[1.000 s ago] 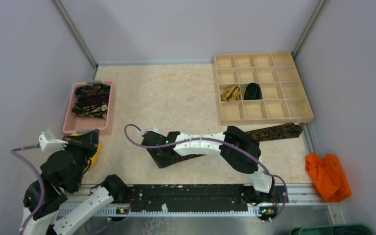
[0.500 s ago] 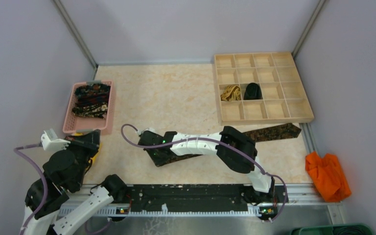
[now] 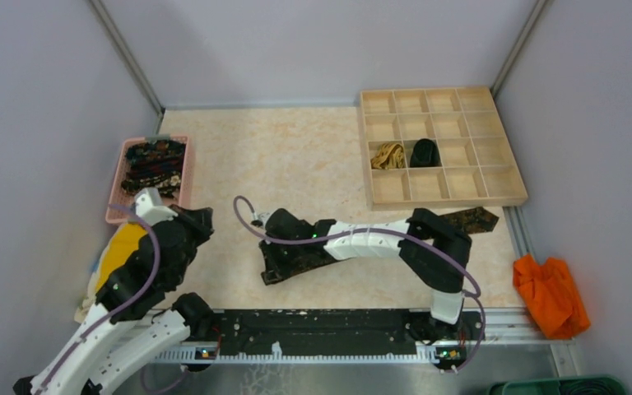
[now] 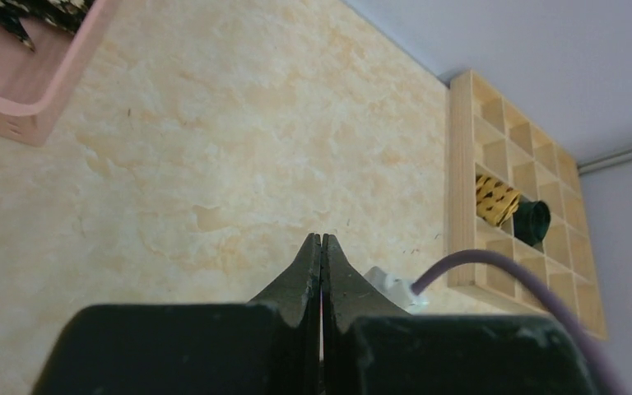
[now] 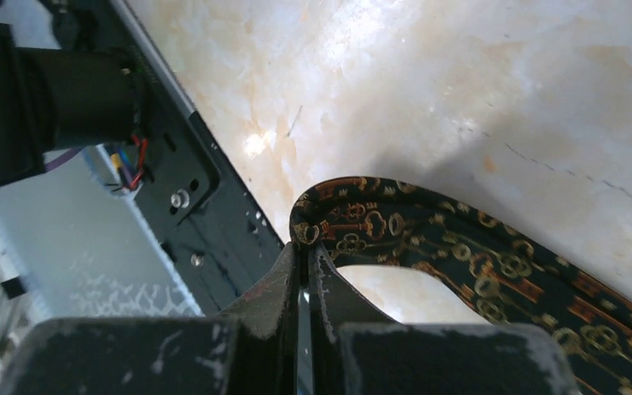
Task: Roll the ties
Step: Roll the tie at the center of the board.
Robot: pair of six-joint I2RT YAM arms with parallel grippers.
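**Right claw clamped on tie at front edge**

The right claw (image 5: pixel 304 251) is clenched on the folded end of the patterned tie (image 5: pixel 461 271). This end arches off the surface (image 5: pixel 477 99) near its front edge. In the top view the right arm covers the tie's middle, so only its two ends show. The left claw (image 4: pixel 321 247) is clenched, grasping nothing, over the left side. More ties (image 3: pixel 155 167) lie heaped in the pink basket (image 3: pixel 117 212) at the left edge; their number cannot be told.
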